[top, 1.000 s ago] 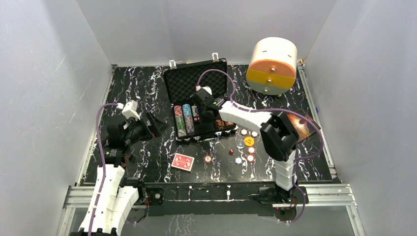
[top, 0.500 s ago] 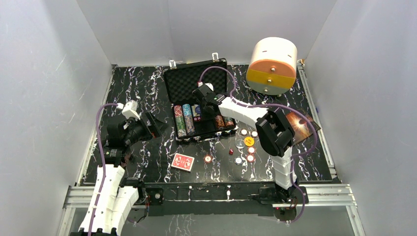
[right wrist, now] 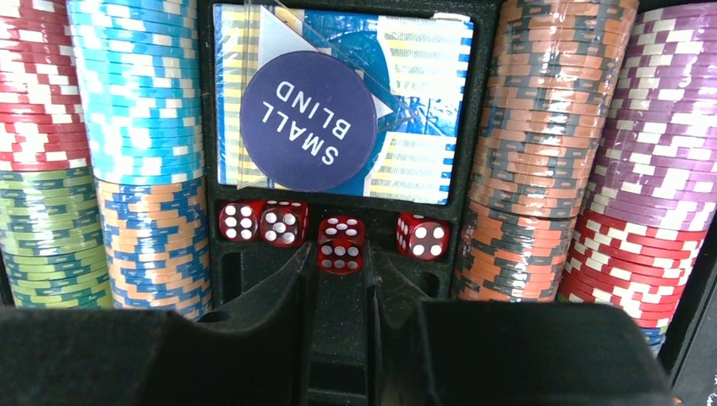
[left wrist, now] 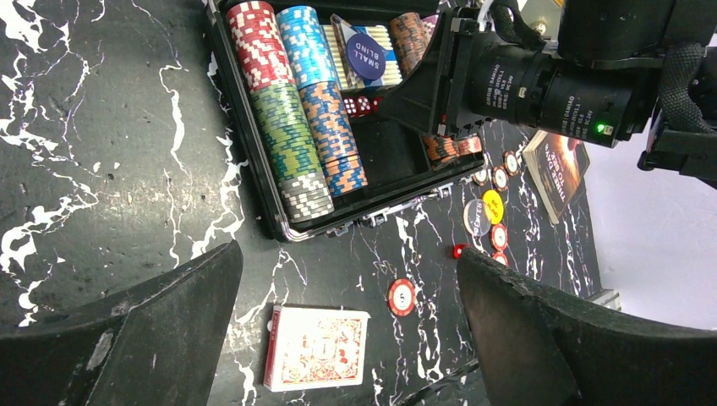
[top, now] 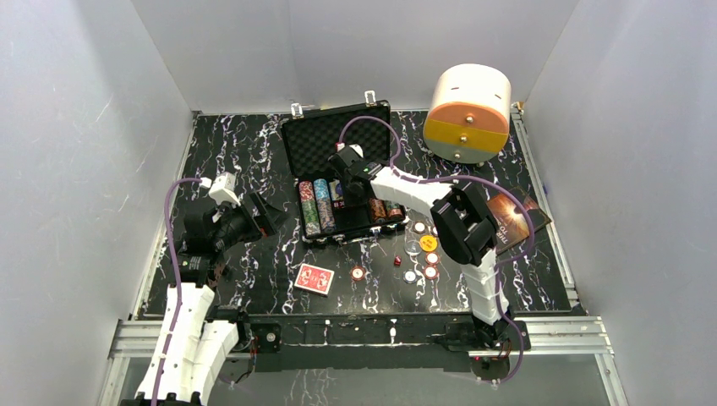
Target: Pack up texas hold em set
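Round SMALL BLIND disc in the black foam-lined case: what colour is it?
The disc is dark blue with white lettering; clearest from the right wrist.

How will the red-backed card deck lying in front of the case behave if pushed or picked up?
The card deck lies flat on the glossy table, so it would probably slide, not tip. Its white edge looks like stacked cards; if unboxed, it may fan apart. Being low and flat, it is likely awkward to pinch.

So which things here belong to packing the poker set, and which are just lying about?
Job: black briefcase, poker chips, card deck, red dice, yellow disc.
Lying about: brown book, white-and-orange drawer box.
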{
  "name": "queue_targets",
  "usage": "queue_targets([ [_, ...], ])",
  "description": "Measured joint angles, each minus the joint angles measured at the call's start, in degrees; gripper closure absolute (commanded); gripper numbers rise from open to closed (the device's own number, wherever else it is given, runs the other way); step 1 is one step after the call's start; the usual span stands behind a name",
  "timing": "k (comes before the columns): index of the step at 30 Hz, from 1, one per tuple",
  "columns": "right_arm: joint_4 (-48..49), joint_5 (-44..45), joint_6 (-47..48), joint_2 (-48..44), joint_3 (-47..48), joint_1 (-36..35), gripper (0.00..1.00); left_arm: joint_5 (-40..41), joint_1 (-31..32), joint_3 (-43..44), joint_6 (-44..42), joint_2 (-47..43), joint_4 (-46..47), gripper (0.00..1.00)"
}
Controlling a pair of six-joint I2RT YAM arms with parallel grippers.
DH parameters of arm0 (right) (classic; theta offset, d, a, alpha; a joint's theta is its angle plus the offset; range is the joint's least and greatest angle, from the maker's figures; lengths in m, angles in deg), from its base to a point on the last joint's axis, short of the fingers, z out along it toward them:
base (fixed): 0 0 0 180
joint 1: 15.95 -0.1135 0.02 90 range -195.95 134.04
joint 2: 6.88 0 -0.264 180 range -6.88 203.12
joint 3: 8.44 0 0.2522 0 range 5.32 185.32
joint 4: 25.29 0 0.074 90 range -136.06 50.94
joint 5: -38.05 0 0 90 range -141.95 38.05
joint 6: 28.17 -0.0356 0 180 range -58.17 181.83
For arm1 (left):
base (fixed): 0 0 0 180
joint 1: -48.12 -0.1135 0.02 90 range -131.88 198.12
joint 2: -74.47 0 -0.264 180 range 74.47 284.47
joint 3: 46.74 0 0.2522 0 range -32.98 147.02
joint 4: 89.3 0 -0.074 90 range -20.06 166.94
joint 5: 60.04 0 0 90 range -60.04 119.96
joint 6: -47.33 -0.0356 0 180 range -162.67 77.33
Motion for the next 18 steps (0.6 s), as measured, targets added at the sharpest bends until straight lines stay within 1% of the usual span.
queue_targets([
  [10,0.44,0.42,0.24,1.66,0.33,0.04,0.75,0.02,0.0,0.0,0.0,0.0,-0.02,0.02],
  [14,0.2,0.46,0.42,1.95,0.72,0.04,0.7,0.04,0.0,0.0,0.0,0.0,-0.07,0.01],
  [18,0.28,0.39,0.5,1.99,0.74,0.04,0.6,0.04,0.0,0.0,0.0,0.0,-0.13,0.02],
])
